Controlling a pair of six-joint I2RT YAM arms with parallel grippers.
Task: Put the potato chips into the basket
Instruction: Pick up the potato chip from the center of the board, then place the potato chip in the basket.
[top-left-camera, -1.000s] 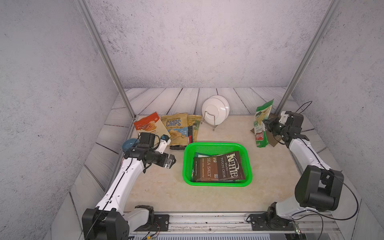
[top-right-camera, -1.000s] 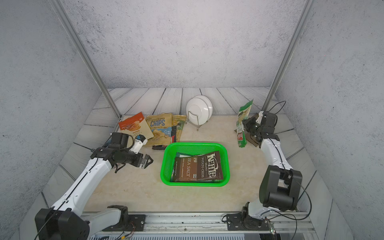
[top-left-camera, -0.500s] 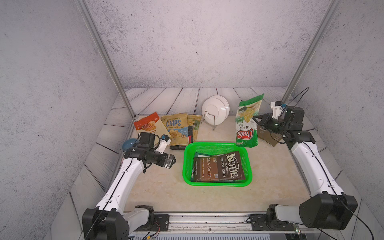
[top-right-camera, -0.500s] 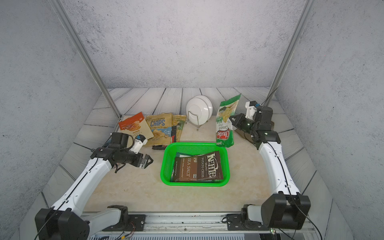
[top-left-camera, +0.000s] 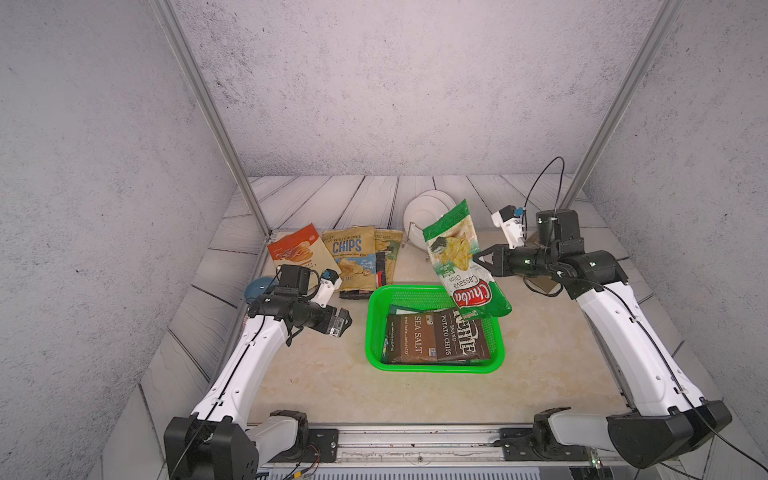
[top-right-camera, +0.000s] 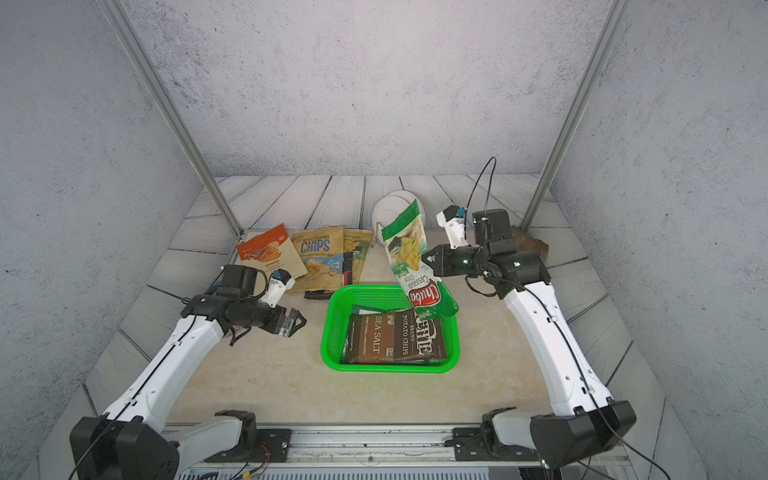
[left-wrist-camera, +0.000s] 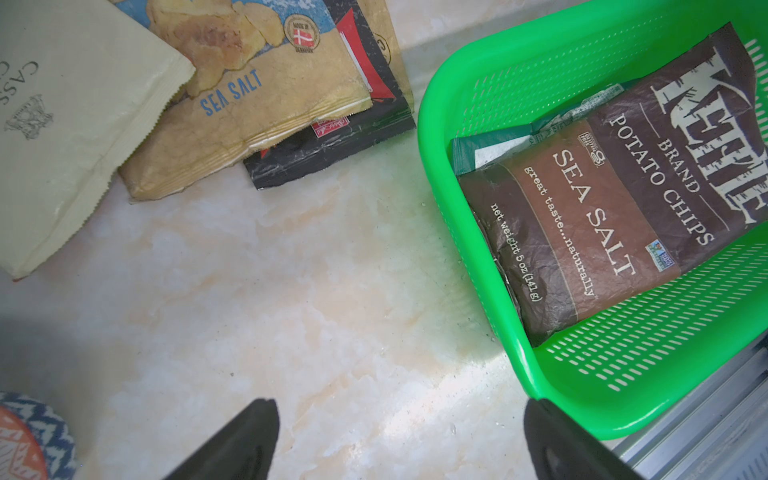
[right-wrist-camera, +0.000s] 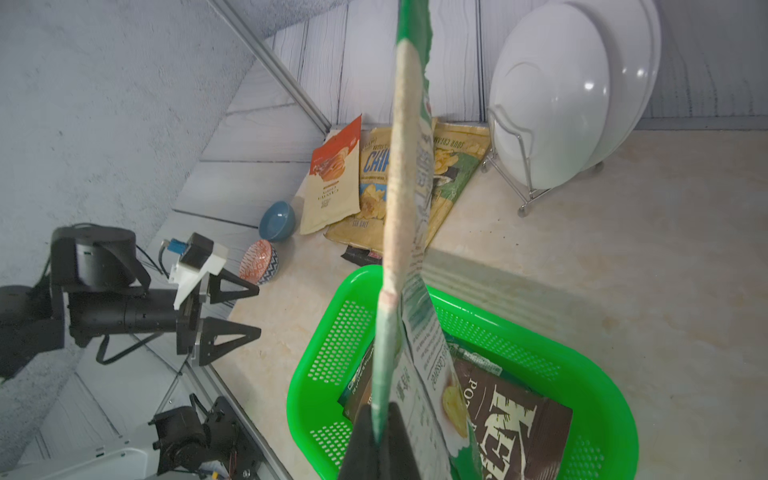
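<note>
Bag (top-left-camera: 457, 257) hangs over basket (top-left-camera: 432, 369) far rim, edge-pinched in clenched right gripper (top-left-camera: 477, 261) for a drop-in; left gripper (top-left-camera: 348, 322) released, empty, beside basket.

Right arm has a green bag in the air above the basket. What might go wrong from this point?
1. The right pincer grips the green bag only by one side edge, and it hangs tilted; it may slip.
2. Its lower end is over the basket's far right corner, so releasing now might leave it draped on the rim.
3. The brown bag already fills most of the basket; the green one may slide off.
</note>
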